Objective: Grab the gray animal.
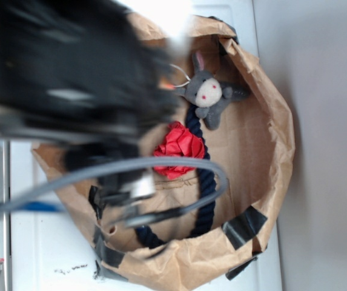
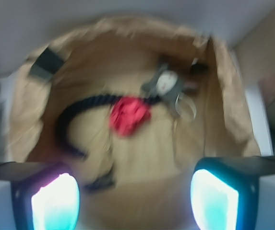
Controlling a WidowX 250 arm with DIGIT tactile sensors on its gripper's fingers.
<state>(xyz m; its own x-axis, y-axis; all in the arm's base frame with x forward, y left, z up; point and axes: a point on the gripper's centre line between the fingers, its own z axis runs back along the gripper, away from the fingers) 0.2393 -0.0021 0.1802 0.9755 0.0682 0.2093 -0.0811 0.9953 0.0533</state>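
Across the left of the exterior view, the black arm (image 1: 64, 66) fills the upper corner as a blurred mass, with gray cables (image 1: 125, 167) looping out from under it over the rim of a brown paper bag (image 1: 270, 151). The bag lies open on a white counter (image 1: 46, 248), its edge patched with dark tape (image 1: 244, 225). Inside, a navy rope (image 1: 206, 194) runs from the bag's lower left up through the middle. A red paper flower (image 1: 179, 148) rests against the rope near the bag's centre. Just right of and above the flower lies the donkey (image 1: 211, 94), gray with a cream face and red dot eyes, one pink-lined ear pointing up; it touches the upper end of the rope and sits near the bag's far wall. A thin white loop (image 1: 179, 74) shows beside its head, close to the arm's blurred edge.

From the wrist view, which is badly smeared, the gripper (image 2: 135, 199) hangs above the bag mouth with its two glowing fingers (image 2: 55, 201) set wide apart at the bottom corners, nothing between them. The rope (image 2: 75, 115) curves at left, the flower (image 2: 127, 115) sits mid-frame, and the donkey (image 2: 165, 84) lies just past it to the right, probably face up, well clear of the fingers.
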